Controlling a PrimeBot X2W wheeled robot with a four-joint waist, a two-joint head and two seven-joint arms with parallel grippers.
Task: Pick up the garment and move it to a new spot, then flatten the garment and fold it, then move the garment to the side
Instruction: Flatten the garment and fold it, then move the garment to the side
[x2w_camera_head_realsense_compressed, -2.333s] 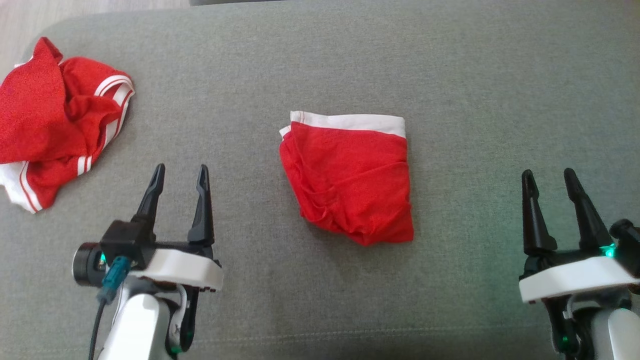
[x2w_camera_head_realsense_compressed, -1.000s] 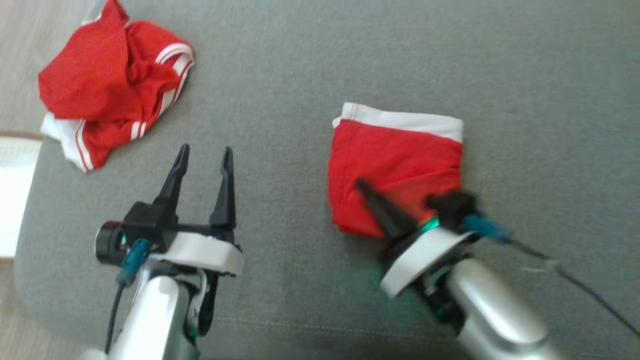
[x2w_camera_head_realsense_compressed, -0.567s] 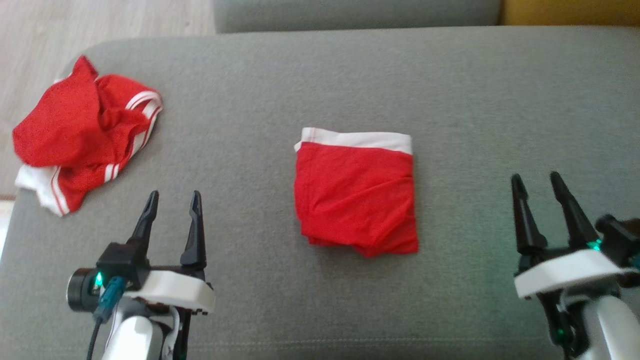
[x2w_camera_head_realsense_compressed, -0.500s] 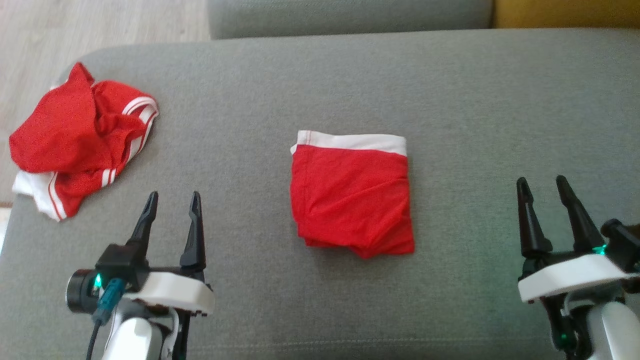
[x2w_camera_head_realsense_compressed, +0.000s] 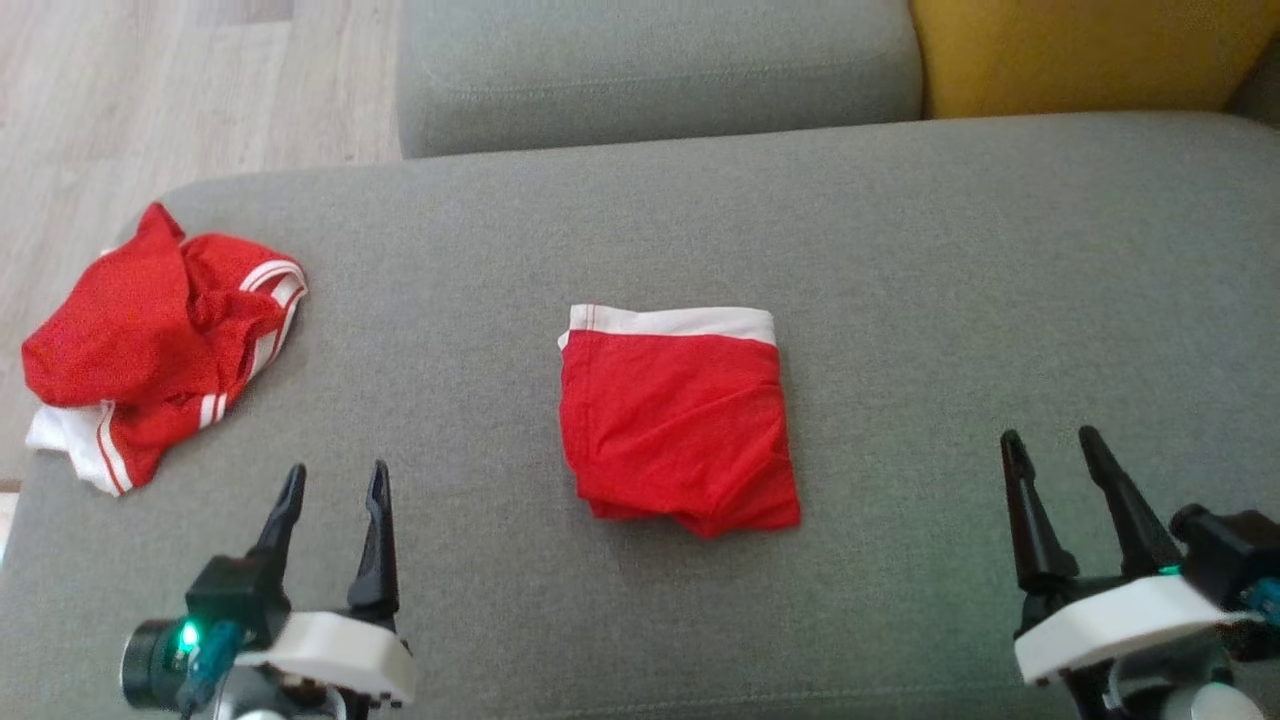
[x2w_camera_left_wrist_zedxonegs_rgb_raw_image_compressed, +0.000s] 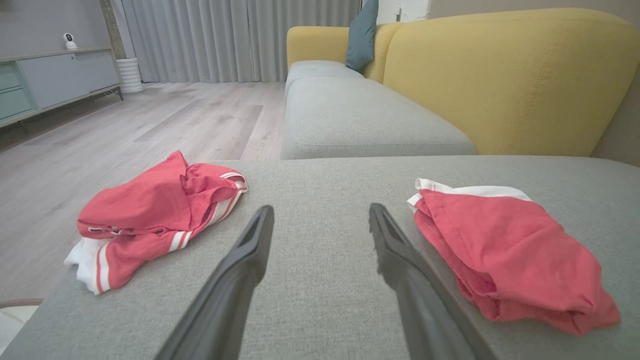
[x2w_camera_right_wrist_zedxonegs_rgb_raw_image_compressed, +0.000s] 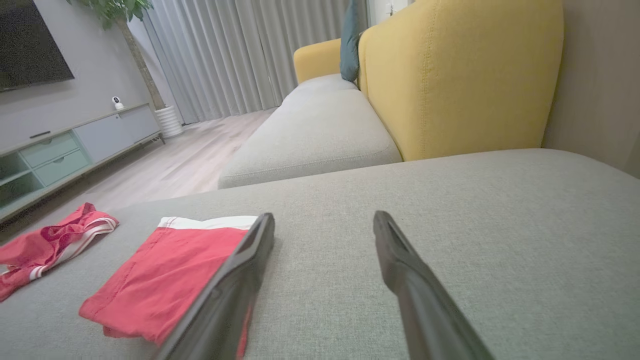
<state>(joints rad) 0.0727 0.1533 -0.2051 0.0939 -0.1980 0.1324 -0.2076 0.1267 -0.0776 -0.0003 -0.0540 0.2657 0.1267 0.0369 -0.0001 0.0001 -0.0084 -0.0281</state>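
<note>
- The folded garment (x2w_camera_head_realsense_compressed: 678, 420) lies flat near the middle of the grey seat (x2w_camera_head_realsense_compressed: 900, 250). It is a red, roughly square packet with its white waistband along the 12 o'clock edge, and nothing is touching it.
- Its 6 o'clock edge is rounded and a little uneven. In the left wrist view the folded garment (x2w_camera_left_wrist_zedxonegs_rgb_raw_image_compressed: 505, 250) shows stacked layers along its near side.
- The left end effector (x2w_camera_head_realsense_compressed: 337, 468) sits at about 8 o'clock from the garment, well apart from it. Its jaws are spread wide and empty, with the fingers pointing toward 12 o'clock.
- The right end effector (x2w_camera_head_realsense_compressed: 1049, 435) sits at about 4 o'clock from the garment, also well clear. Its jaws are wide too and hold nothing.
- Seen from the right wrist, the right end effector (x2w_camera_right_wrist_zedxonegs_rgb_raw_image_compressed: 325, 216) hovers low over bare grey fabric. One finger overlaps the folded garment (x2w_camera_right_wrist_zedxonegs_rgb_raw_image_compressed: 165, 280) in that view, but whether they touch cannot be told there.
- The left end effector (x2w_camera_left_wrist_zedxonegs_rgb_raw_image_compressed: 321, 209) points at bare seat fabric between the two red pieces.
- A crumpled garment (x2w_camera_head_realsense_compressed: 150, 350), red with white stripes, is heaped at 9 o'clock from the folded one, at the seat's rounded corner.
- At 12 o'clock a second grey cushion (x2w_camera_head_realsense_compressed: 650, 60) sits just past the seat — a yellow backrest (x2w_camera_head_realsense_compressed: 1080, 50) is at 1 o'clock and the wooden floor (x2w_camera_head_realsense_compressed: 150, 90) at 10 o'clock.
</note>
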